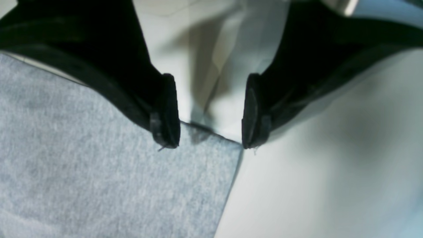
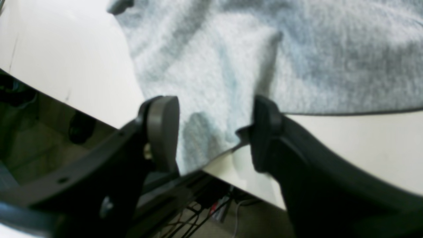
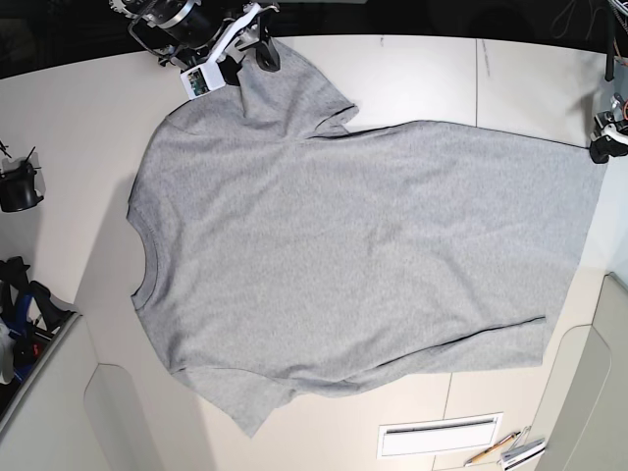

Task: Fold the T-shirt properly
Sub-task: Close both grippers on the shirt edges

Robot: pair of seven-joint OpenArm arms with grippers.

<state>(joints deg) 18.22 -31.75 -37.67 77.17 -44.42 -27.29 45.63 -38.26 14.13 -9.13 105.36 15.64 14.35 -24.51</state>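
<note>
The light grey T-shirt (image 3: pixel 343 255) lies spread flat and plain side up on the white table (image 3: pixel 422 78), neck to the left and hem to the right. At the far sleeve (image 3: pixel 294 93) my right gripper (image 3: pixel 253 51) stands open. In the right wrist view its fingers (image 2: pixel 162 132) straddle the sleeve's edge (image 2: pixel 211 138) at the table's rim without pinching it. My left gripper (image 3: pixel 601 147) is open at the hem's far corner. In the left wrist view that corner (image 1: pixel 218 148) lies between the two fingertips (image 1: pixel 167 132) of the gripper (image 1: pixel 210 144).
A white label plate (image 3: pixel 440 435) and some pens (image 3: pixel 500 451) lie at the near right edge. Black gear (image 3: pixel 20 186) stands off the table's left side. Cables (image 2: pixel 205 211) hang below the table rim under my right gripper.
</note>
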